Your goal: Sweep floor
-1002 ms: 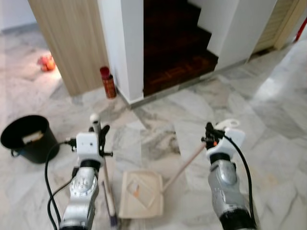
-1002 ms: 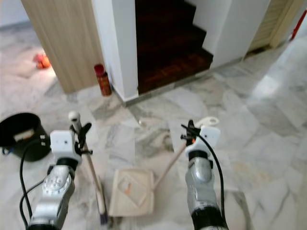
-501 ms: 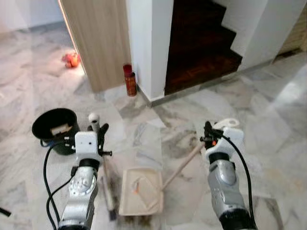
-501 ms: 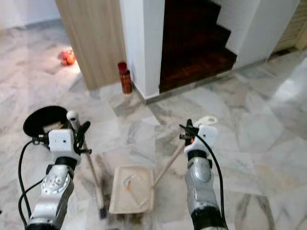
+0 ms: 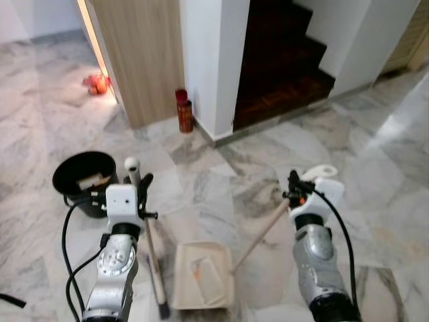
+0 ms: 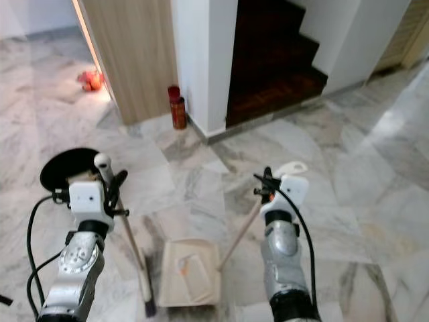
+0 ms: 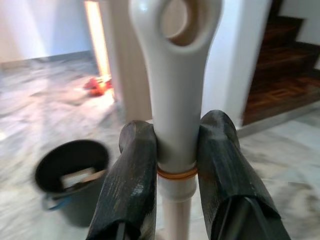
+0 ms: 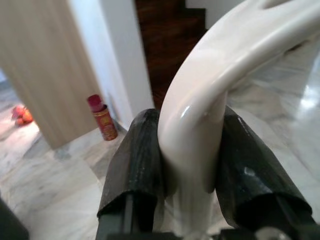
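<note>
Both arms were up over the marble floor (image 5: 375, 168). The left end effector (image 5: 139, 181) was clamped tight on the broom (image 5: 151, 258), its two fingers (image 7: 132, 170) pinching the pale handle just below the hanging loop at the top. The stick ran down and nearer, ending at the dark bristle head on the floor beside the left arm. The right end effector (image 5: 293, 181) was closed hard on the curved white grip of the dustpan (image 5: 203, 275), fingers (image 8: 137, 170) squeezing either side. Its long handle slanted down and left to the beige pan, which lay flat on the floor between the two arms, just right of the broom head, with a small orange scrap inside. Far left sat a black bucket (image 5: 84, 181), something pale in it. Further off, a red can (image 5: 183, 111) stood against the white pillar, dark wooden stairs (image 5: 281, 74) rising to its right, and something orange (image 5: 98, 83) lay in the bright patch by the wood panel.
</note>
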Motion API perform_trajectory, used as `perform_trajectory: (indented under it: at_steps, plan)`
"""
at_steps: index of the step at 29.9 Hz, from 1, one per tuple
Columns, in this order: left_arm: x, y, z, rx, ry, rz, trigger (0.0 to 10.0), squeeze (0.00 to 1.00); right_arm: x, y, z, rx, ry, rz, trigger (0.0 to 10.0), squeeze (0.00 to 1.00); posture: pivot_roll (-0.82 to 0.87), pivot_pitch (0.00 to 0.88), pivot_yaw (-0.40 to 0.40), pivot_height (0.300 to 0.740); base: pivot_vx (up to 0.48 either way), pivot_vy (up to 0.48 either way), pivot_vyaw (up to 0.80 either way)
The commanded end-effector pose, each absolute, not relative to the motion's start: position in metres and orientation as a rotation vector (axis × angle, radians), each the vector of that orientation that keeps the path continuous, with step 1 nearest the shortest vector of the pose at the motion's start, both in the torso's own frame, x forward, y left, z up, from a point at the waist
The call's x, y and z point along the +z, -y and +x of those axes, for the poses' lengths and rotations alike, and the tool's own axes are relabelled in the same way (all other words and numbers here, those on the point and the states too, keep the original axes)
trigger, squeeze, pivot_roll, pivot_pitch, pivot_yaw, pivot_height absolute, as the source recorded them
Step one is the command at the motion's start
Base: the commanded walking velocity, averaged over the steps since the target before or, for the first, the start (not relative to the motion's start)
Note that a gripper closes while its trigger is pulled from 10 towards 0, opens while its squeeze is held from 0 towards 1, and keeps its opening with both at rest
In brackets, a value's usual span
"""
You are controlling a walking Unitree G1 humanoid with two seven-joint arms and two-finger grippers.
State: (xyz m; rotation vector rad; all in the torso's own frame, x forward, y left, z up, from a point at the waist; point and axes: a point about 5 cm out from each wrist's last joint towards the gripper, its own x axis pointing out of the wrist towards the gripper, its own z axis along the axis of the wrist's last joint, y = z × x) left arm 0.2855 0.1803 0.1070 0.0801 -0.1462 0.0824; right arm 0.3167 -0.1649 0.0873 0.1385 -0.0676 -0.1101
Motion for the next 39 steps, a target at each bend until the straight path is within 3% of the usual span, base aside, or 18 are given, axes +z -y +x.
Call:
perform_trajectory:
  at_steps: [1,39]
  plan:
    - [0.1152,-0.1791,0.2872,0.074,0.183,0.083,10.0,0.0,0.0963,0.1609,0.3194,-0.102,0.109,0.161,10.0,0.0,0.12,0.05,-0.022,0.74,0.0,0.326,0.0]
    - [0.1138,-0.1775,0.2855,0.071,0.178,0.082,10.0,0.0,0.0973,0.1616,0.3188,-0.102,0.117,0.15,10.0,0.0,0.12,0.042,-0.027,0.74,0.0,0.324,0.05]
